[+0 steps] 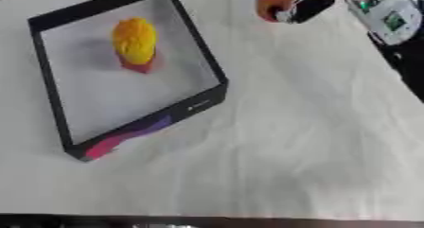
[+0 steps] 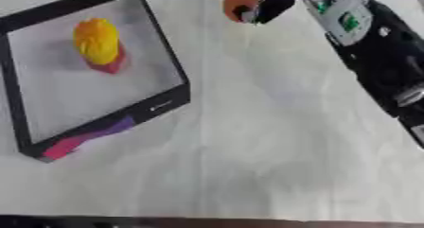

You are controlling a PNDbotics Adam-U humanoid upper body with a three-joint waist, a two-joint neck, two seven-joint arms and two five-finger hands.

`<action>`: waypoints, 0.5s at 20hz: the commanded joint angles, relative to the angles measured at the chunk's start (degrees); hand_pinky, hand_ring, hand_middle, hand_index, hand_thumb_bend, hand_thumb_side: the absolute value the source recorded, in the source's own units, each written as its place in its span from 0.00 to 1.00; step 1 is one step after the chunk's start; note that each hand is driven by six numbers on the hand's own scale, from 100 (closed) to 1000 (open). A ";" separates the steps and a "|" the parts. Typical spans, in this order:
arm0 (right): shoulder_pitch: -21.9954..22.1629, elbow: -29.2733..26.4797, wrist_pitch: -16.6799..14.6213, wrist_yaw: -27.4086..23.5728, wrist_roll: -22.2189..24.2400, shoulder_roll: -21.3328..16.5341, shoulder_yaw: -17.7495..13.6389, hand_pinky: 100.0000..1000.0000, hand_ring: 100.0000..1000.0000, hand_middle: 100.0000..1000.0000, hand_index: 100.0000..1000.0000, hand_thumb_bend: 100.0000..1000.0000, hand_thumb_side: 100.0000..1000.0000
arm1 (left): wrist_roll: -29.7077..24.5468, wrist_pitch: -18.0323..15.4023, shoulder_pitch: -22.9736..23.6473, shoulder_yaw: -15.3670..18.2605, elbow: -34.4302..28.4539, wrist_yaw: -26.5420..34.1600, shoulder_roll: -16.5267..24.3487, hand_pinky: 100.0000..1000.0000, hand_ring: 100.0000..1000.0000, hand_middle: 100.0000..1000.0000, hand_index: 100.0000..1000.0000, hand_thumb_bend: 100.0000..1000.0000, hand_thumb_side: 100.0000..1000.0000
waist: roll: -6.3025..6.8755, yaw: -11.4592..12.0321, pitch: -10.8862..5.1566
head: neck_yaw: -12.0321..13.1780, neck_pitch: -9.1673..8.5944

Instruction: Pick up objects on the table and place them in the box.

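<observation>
A black-walled box point(image 1: 211, 99) with a pale floor lies at the left of the white table. Inside it sits a yellow rounded object point(image 1: 134, 39) on top of a red piece point(image 1: 139, 64). At the top, right of the box, my right hand point(image 1: 308, 5) comes in from the upper right, its fingers curled round an orange-red rounded object point(image 1: 271, 2). The hand and object are beyond the box's right wall, outside it. My left hand shows in neither view.
The box's front wall carries a purple and pink-red patch point(image 1: 124, 136). My right forearm point(image 2: 377, 42), black with a white and green part, runs down the right side. White cloth covers the table; its dark front edge point(image 1: 207, 221) crosses the bottom.
</observation>
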 commanded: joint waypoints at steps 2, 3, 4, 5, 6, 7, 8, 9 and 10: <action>-5.01 -5.56 2.94 -3.98 -1.85 -1.37 -2.00 0.79 0.61 0.39 0.58 0.10 0.00 | -0.05 0.16 0.15 0.44 -0.88 -0.38 2.11 0.67 0.57 0.72 0.77 0.44 0.42 | 0.89 -0.51 -3.33 | 0.44 0.38; -6.69 -6.03 3.62 -4.08 -2.41 -0.80 -2.07 0.79 0.61 0.39 0.58 0.12 0.00 | -0.06 0.18 0.22 0.46 -0.88 -0.44 2.17 0.67 0.58 0.72 0.77 0.44 0.41 | 1.00 -0.70 -3.75 | 0.49 0.38; -8.16 -6.35 4.11 -3.78 -2.90 -0.17 -1.93 0.79 0.61 0.39 0.58 0.13 0.00 | -0.09 0.16 0.23 0.46 -0.90 -0.52 2.21 0.67 0.58 0.72 0.77 0.44 0.41 | 1.09 -0.86 -4.11 | 0.52 0.38; -9.81 -6.68 4.35 -3.16 -3.31 0.77 -1.64 0.79 0.61 0.40 0.58 0.13 0.00 | -0.21 0.04 0.13 0.40 -0.91 -0.61 2.25 0.67 0.58 0.72 0.77 0.44 0.41 | 1.20 -0.99 -4.58 | 0.54 0.38; -11.27 -6.87 4.47 -2.48 -3.59 1.88 -1.30 0.79 0.61 0.40 0.58 0.13 0.00 | -0.35 -0.12 -0.01 0.33 -0.91 -0.70 2.29 0.67 0.58 0.72 0.77 0.44 0.40 | 1.33 -1.08 -5.01 | 0.52 0.38; -12.72 -6.93 4.54 -1.85 -3.77 3.31 -0.96 0.79 0.61 0.40 0.58 0.13 0.00 | -0.56 -0.36 -0.25 0.21 -0.92 -0.82 2.35 0.67 0.58 0.72 0.78 0.44 0.40 | 1.47 -1.12 -5.45 | 0.48 0.38; -13.87 -6.87 4.45 -1.59 -3.84 4.70 -0.63 0.79 0.61 0.40 0.58 0.13 0.00 | -0.76 -0.63 -0.51 0.10 -0.92 -0.97 2.42 0.67 0.59 0.73 0.78 0.45 0.39 | 1.60 -1.12 -5.82 | 0.43 0.38; -15.00 -6.48 4.54 -0.95 -3.81 6.24 -0.19 0.79 0.61 0.40 0.58 0.14 0.00 | -1.01 -1.06 -0.91 -0.03 -0.92 -1.24 2.53 0.68 0.59 0.73 0.78 0.45 0.39 | 1.77 -1.05 -6.22 | 0.28 0.38; -15.76 -6.05 4.60 -0.18 -3.76 7.31 0.17 0.79 0.61 0.40 0.58 0.14 0.00 | -1.19 -1.39 -1.14 -0.11 -0.92 -1.50 2.57 0.68 0.59 0.73 0.78 0.45 0.39 | 1.87 -1.03 -6.43 | 0.21 0.38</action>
